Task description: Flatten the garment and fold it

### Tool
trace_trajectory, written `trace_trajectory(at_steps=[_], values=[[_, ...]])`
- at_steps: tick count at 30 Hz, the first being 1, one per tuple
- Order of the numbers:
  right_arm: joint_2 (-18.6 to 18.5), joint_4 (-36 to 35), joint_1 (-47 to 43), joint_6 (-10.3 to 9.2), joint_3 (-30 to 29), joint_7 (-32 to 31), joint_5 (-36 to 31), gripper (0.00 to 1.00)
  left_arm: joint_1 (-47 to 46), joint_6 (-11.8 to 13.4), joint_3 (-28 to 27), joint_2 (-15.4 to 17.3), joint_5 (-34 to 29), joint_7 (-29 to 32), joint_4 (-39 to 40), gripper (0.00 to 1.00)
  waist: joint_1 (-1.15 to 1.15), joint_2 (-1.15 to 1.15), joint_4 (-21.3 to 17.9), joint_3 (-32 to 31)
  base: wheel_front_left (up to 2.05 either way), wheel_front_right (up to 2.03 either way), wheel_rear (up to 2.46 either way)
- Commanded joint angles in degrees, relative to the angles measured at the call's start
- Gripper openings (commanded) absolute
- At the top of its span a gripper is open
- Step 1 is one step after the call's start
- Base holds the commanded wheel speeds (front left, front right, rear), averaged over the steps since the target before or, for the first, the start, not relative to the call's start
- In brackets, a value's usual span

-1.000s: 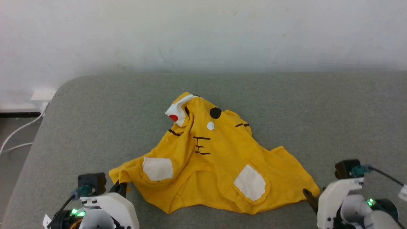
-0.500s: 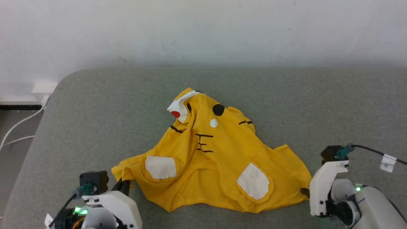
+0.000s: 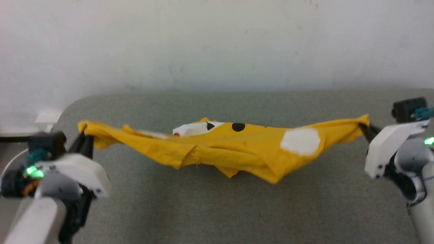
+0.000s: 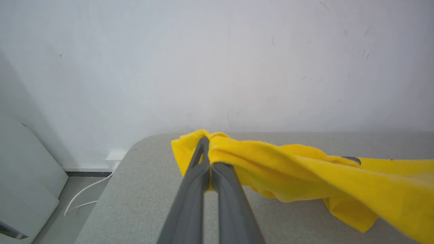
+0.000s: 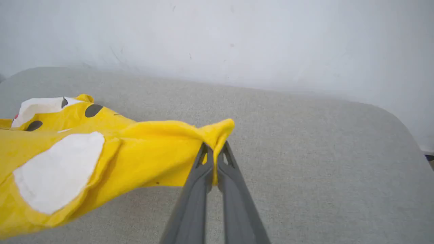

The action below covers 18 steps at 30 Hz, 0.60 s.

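Dark grey fingers of the left gripper (image 4: 207,159) are pressed together on a bunched corner of the garment (image 4: 322,176), with yellow cloth folding over the tips. The right gripper (image 5: 214,161) is clamped the same way, with a thin fold of the opposite corner pinched between its fingers.

In the head view the left gripper (image 3: 85,142) is at the far left and the right gripper (image 3: 365,130) at the far right. Each slants inward from a white wrist housing with a green light. The arms are spread wide, and their pale forearms enter from the lower corners.

The garment (image 3: 237,149) is strung between them, taut along its upper edge and sagging below, lowest just right of centre. I cannot tell whether that fold touches the surface. The soft, creased yellow cotton has a rounded white patch (image 3: 300,141) near the right end. At its middle are a black oval spot (image 3: 238,127) and a white flap with a red dot.

Below it is a grey woven cushion (image 3: 203,210) with rounded corners, set against a plain white wall (image 3: 203,44). A white cable (image 4: 84,193) lies on the floor at the left.
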<state>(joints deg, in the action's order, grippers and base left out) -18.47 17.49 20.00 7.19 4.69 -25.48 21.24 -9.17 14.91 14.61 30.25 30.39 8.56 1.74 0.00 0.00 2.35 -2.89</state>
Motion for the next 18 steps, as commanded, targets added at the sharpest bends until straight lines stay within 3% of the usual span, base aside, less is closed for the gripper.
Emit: trace_trajectory(at_steps=[1,8,13,18], values=[[0.0,-1.9,1.5,0.30,-1.3,0.2,-0.8,0.00,-2.8,-0.6,-0.7,0.9,-0.5,0.2,0.8,0.00,0.00,0.00,-1.3,-1.4,0.00,0.00,0.00],[0.0,-7.9,11.6,0.30,-6.4,-1.5,-3.2,0.00,-19.6,-4.7,0.1,1.9,-1.4,2.2,-2.9,0.00,0.00,0.00,-3.0,0.8,0.00,0.00,0.00],[-1.4,-4.2,23.4,0.30,-6.3,0.3,-2.5,0.00,-35.1,-8.0,1.8,-0.2,-3.0,0.8,-12.6,0.00,0.00,0.00,-4.1,6.3,0.00,0.00,0.00],[-2.2,2.5,35.5,0.30,-5.1,5.3,-3.8,0.00,-49.3,-9.6,2.7,-2.0,-5.1,-1.7,-23.2,0.00,0.00,0.00,-5.4,13.8,0.00,0.00,0.00]])
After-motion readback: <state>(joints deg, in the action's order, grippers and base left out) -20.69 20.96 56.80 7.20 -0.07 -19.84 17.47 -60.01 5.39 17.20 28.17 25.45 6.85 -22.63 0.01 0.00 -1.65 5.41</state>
